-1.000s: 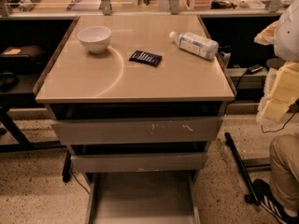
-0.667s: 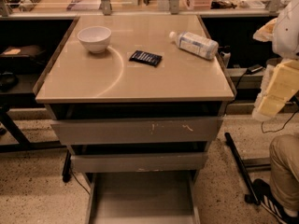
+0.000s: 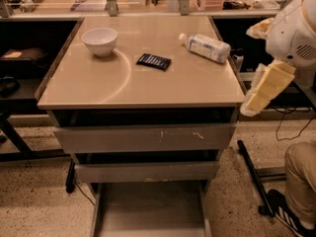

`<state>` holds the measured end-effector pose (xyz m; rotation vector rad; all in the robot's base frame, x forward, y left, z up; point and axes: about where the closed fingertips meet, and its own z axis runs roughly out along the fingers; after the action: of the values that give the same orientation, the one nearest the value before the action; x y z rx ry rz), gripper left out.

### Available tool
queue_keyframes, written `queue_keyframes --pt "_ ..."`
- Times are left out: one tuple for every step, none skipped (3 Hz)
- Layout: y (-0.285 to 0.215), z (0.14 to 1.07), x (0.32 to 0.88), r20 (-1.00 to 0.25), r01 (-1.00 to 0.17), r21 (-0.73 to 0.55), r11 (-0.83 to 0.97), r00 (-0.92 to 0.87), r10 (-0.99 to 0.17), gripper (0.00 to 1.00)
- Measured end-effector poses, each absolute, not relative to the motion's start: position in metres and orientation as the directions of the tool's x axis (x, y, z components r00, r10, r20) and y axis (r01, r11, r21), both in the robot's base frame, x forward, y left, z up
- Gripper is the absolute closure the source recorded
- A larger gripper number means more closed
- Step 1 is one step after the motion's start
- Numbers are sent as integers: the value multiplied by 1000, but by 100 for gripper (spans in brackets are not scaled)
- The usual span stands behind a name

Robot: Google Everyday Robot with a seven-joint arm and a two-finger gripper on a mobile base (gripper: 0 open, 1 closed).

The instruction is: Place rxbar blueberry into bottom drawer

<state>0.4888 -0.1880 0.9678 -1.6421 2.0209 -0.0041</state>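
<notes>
The table (image 3: 148,90) fills the middle. Under it the bottom drawer (image 3: 148,209) stands pulled out, its grey floor showing. The gripper (image 3: 251,105) hangs off the table's right edge, well apart from the bar; it is wide open. A bottle (image 3: 206,47) lies on its side at back right and a bowl (image 3: 99,41) sits at back left. Between them the bar (image 3: 154,61) lies flat. It looks light, thin and slick-wrapped, likely a bit bendy — best pinched across its short width from above.
</notes>
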Motion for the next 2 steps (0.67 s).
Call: queue_keyframes --pt "-163 959 518 -502 -917 -318 242 -54 -863 0" --pt "-163 959 518 -502 -917 -318 242 -54 -863 0"
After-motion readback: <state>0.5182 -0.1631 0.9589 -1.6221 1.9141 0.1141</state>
